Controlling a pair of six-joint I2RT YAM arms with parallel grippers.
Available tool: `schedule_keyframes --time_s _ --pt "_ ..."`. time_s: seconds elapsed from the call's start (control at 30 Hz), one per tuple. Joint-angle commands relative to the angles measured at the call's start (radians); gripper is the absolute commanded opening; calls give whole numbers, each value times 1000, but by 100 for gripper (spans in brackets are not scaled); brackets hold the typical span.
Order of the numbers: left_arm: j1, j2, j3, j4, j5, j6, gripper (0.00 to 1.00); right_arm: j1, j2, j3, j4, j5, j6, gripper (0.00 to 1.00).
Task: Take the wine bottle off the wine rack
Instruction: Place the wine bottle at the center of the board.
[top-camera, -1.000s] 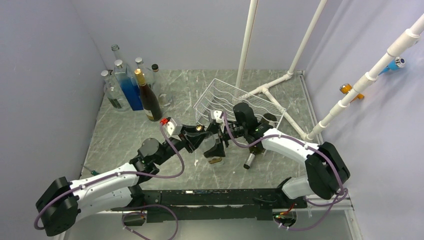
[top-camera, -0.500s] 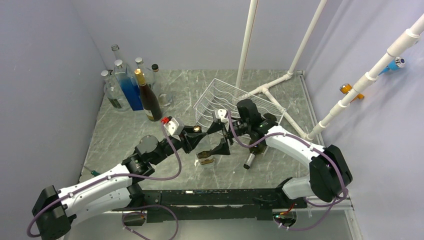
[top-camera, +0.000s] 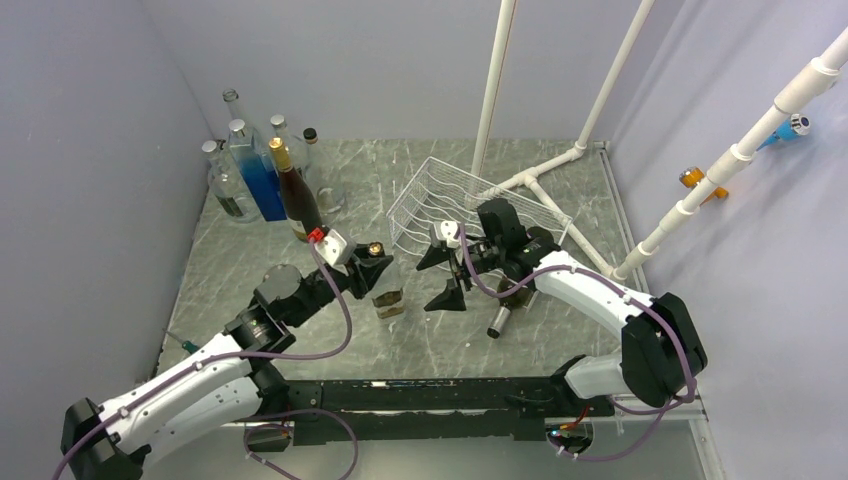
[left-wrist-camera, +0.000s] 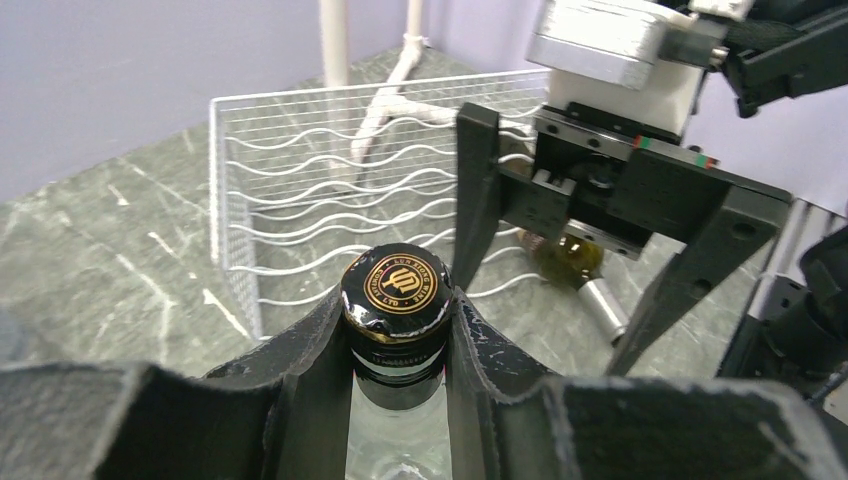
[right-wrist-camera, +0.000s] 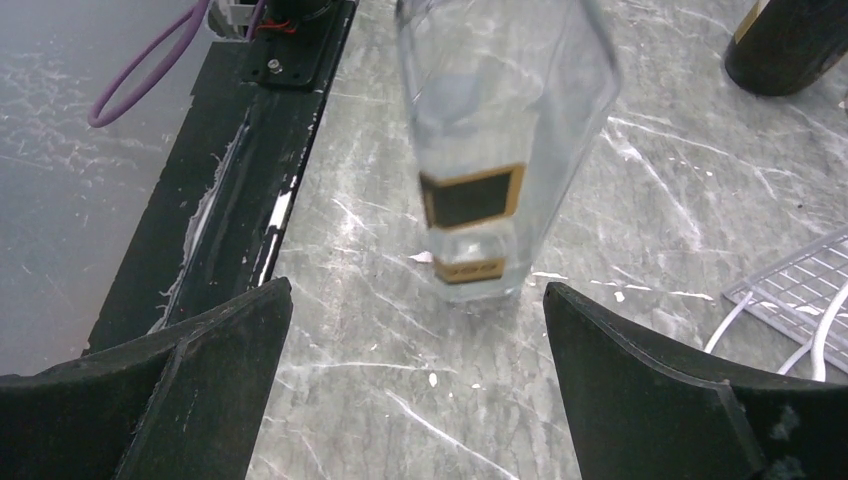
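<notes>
Far-left corner of the desk (top-camera: 250, 270): you've got a cluster of standing bottles (top-camera: 262, 165), one of them filled with blue liquid (top-camera: 264, 185), and a dark brown one (top-camera: 297, 200) with a gold top beside it.

Moving right, your left claw (top-camera: 372, 262) is clamped on the neck of the wine bottle (left-wrist-camera: 397, 290), pads pressed just under the black cap with its gold emblem. That bottle is clear glass with a black and gold label, and you can see the marble straight through it. It's off the wine rack (top-camera: 420, 190), out over the desk just in front of the rack's near-left corner. Whether its base touches the desk I can't tell.

Next, your right claw (top-camera: 440, 277) faces the bottle with its jaws spread wide, gripping nothing.

Behind it sits the white wire rack. By its near edge a dark olive bottle (left-wrist-camera: 570, 262) with a silver neck lies on its side, half under your right arm.
</notes>
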Motion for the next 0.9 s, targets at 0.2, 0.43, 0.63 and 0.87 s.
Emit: schedule_keyframes --time_s 0.2,0.43,0.63,0.87 --pt "148 -113 133 26 -46 103 0 -9 -25 39 -13 -26 -52 100" --pt "250 -146 139 2 -80 183 0 -10 -22 39 -21 -22 -62 100" --pt "340 -137 132 34 -89 197 0 -10 -20 40 -25 -16 -68 100" --pt "431 -124 122 62 -89 194 0 -11 -22 40 -30 -16 -73 100"
